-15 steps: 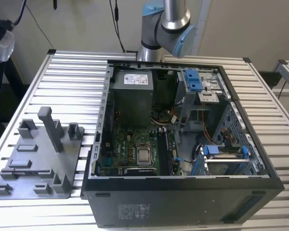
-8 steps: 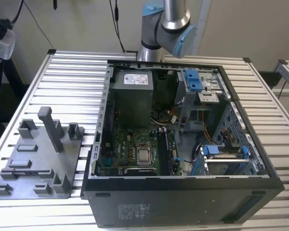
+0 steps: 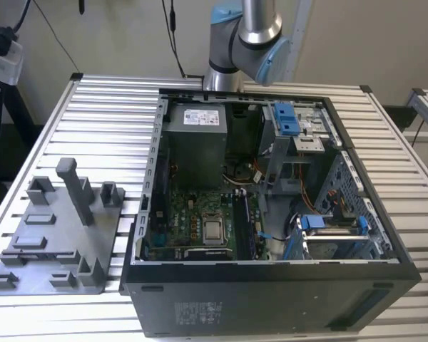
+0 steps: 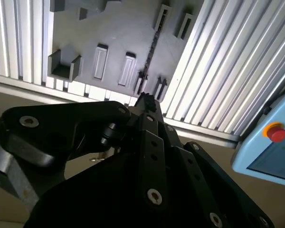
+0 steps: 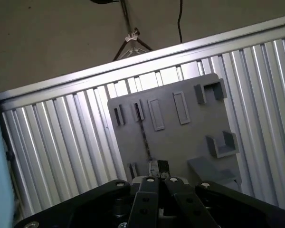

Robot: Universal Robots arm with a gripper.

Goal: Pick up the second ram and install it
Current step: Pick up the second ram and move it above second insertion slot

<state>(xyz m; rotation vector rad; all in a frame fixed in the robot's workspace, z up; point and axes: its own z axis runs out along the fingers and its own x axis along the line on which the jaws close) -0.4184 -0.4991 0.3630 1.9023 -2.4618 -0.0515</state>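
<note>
At the worktop (image 5: pixel 61 142) edge, the second ram (image 5: pixel 144 135) stood edgewise in a grey tray (image 5: pixel 180 142); the closed, empty gripper (image 5: pixel 157 167) hung above.

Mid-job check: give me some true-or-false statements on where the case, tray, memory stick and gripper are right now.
1. The computer case lies open on the slatted table. True.
2. The grey tray sits inside the case. False: it lies on the table beside the case, at the exterior view's left.
3. In both wrist views a memory stick stands on edge on the tray. True.
4. The gripper hangs inside the case. False: both wrist views show it above the tray, well clear of the memory stick.
</note>
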